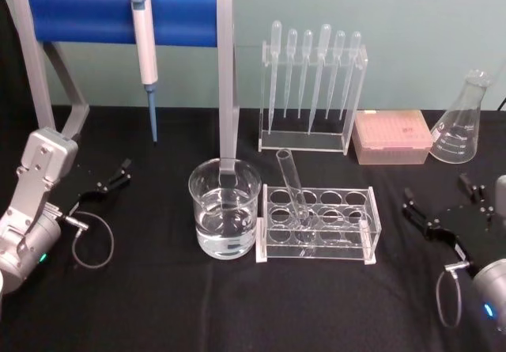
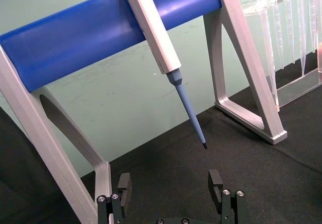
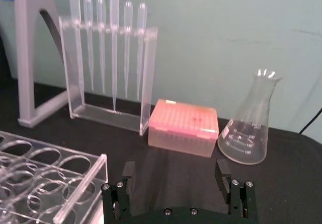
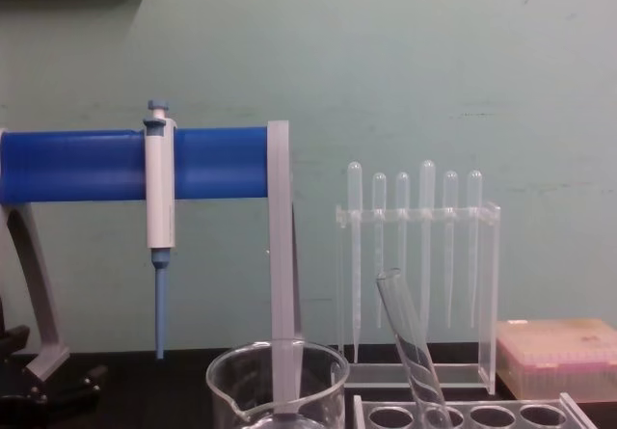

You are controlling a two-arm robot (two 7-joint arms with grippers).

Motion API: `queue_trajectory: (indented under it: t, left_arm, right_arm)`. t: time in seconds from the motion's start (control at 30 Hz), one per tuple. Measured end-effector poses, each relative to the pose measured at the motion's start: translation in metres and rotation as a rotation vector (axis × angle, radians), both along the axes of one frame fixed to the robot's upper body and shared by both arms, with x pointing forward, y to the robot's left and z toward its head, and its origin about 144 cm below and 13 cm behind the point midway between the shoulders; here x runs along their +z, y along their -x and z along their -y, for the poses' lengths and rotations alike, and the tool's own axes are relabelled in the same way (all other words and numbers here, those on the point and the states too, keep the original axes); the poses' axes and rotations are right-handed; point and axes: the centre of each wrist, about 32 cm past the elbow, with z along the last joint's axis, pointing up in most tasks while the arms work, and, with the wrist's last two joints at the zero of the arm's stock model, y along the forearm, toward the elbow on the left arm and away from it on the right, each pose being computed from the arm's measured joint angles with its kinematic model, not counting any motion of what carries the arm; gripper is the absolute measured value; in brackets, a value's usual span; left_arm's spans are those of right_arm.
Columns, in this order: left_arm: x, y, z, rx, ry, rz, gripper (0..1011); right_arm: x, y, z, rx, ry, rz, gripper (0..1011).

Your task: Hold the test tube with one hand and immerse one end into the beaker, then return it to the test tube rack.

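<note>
Black table [image 1: 158, 304] — left gripper [image 1: 111, 181] and right gripper [image 1: 441, 203] rest low, jaws released.

Parked low at the tabletop's left edge: black two-fingered left gripper [image 1: 113, 179] on a silver wrist, fingers spread, empty. Same at the right edge: black right gripper [image 1: 439, 202], fingers apart, empty.

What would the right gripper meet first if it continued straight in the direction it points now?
Probably the pink tip box: it lies directly ahead of the open right gripper, with bare black cloth between. The flask stands off to one side. Depth is uncertain.
</note>
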Motion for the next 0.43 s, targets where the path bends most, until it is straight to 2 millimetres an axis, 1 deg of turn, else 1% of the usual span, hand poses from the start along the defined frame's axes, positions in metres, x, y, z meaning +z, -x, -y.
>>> queue_trajectory:
  t: [0.1,0.43]
  left_arm:
    - [0.0,0.0,0.0,0.0,0.0,0.0,1000]
    - [0.0,0.0,0.0,0.0,0.0,0.0,1000]
  right_arm:
    - [-0.0055,-0.0039,-0.0029,-0.007,0.017,-0.009,1002]
    - [-0.0034,-0.0025,-0.0023,-0.006,0.011,-0.005,1002]
